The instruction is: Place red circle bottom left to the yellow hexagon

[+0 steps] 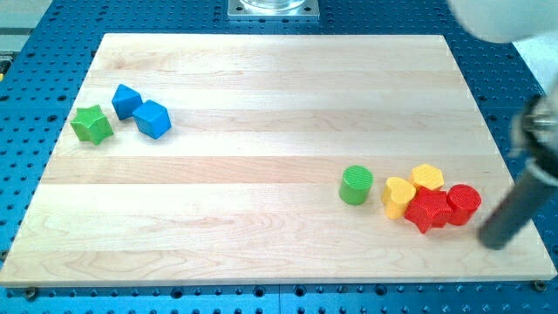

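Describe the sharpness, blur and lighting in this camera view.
Camera view: even, soft light with faint shadows; the pale wooden board, green cylinder and red circle block are sharp; the dark rod is smeared, my tip just right of the red circle.

One camera looks down steeply from above the front edge, taking in the whole wooden board (261, 174).

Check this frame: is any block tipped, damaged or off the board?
Nothing stands out. All blocks sit flat on the board. My tip is just right of the red circle, which crowds the yellow hexagon.
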`<action>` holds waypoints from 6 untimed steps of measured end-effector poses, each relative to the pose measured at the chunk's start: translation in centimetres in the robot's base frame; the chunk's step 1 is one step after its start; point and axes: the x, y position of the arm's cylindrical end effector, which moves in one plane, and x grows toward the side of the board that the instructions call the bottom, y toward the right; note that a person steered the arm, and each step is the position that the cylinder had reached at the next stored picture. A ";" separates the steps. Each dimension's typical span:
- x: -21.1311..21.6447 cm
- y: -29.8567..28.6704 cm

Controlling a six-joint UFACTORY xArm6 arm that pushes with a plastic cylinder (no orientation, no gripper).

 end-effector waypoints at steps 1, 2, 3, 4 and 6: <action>-2.0 0.9; -2.3 1.1; -2.3 1.1; -1.9 0.6; -1.0 -1.4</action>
